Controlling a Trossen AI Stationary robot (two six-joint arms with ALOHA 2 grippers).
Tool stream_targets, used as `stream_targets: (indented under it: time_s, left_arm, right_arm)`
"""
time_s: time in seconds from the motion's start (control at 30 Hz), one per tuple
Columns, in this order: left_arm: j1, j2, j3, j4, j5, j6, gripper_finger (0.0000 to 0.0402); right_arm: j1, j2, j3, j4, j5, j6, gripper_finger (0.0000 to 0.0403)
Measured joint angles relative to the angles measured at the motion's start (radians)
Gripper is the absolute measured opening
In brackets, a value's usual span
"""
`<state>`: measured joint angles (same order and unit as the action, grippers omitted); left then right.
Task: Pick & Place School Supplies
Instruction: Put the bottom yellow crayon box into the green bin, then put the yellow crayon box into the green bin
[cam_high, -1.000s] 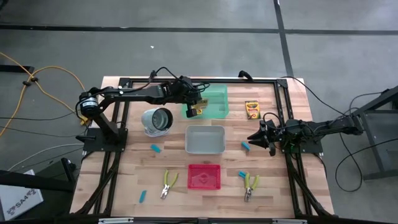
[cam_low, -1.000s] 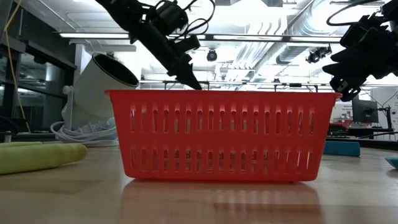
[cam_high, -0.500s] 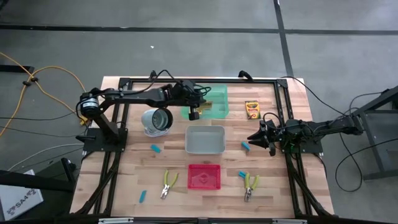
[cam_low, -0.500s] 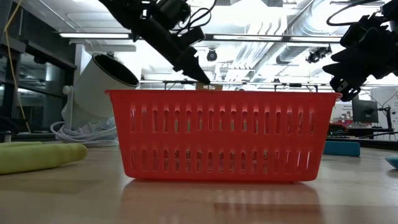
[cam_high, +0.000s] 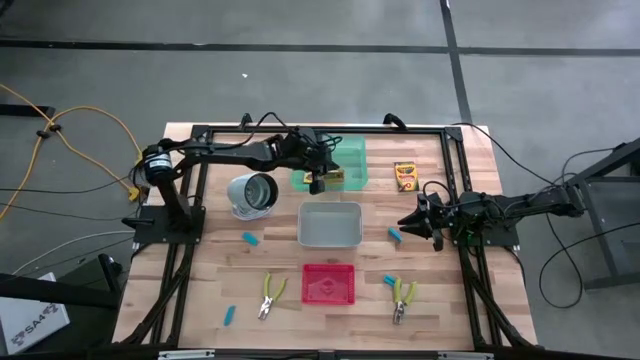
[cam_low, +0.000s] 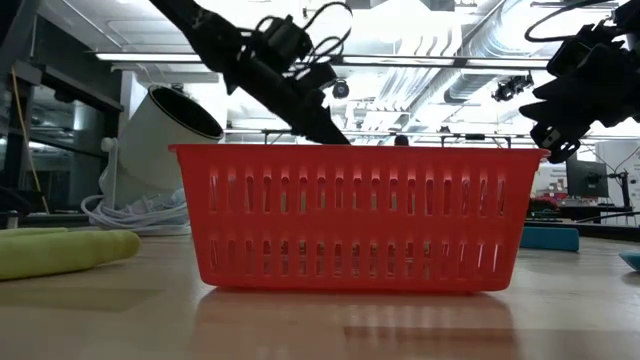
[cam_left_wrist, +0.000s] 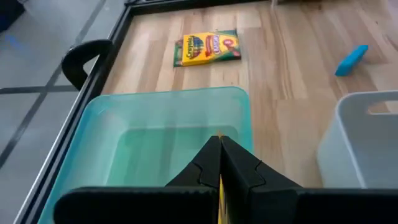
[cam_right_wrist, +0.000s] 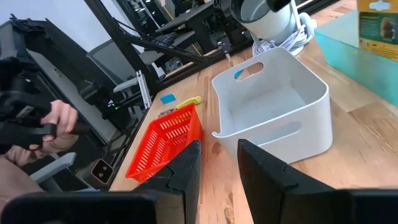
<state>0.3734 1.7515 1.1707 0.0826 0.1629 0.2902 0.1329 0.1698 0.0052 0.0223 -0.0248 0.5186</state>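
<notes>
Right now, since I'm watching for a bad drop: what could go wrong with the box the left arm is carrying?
1. The left gripper pinches the held crayon box by a thin edge, so it might tilt or slip out early.
2. In the high view it hangs near the green tray's edge facing the grey tray. Released here, the box could catch the rim and tip out.

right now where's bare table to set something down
Bare wood lies between the red tray and the left pliers, and behind the right pliers. It is crowded around the green tray, where the left gripper holds a crayon box.
</notes>
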Motion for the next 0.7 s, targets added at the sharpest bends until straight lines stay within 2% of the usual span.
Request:
stream_targets:
  time_s: [0.17, 0.43, 0.7]
  left_arm:
    - [0.038, 0.023, 0.001, 0.002, -0.001, 0.005, 0.0001]
    - [0.029, 0.019, 0.001, 0.038, -0.031, 0.068, 0.0001]
    - [-0.047, -0.038, 0.001, 0.036, -0.149, 0.069, 0.0001]
  right_arm:
    - [0.000, -0.001, 0.000, 0.000, 0.000, 0.000, 0.0097]
    - [0.000, -0.001, 0.000, -0.001, -0.001, 0.000, 0.0097]
    - [0.000, -0.001, 0.000, -0.002, -0.001, 0.000, 0.0097]
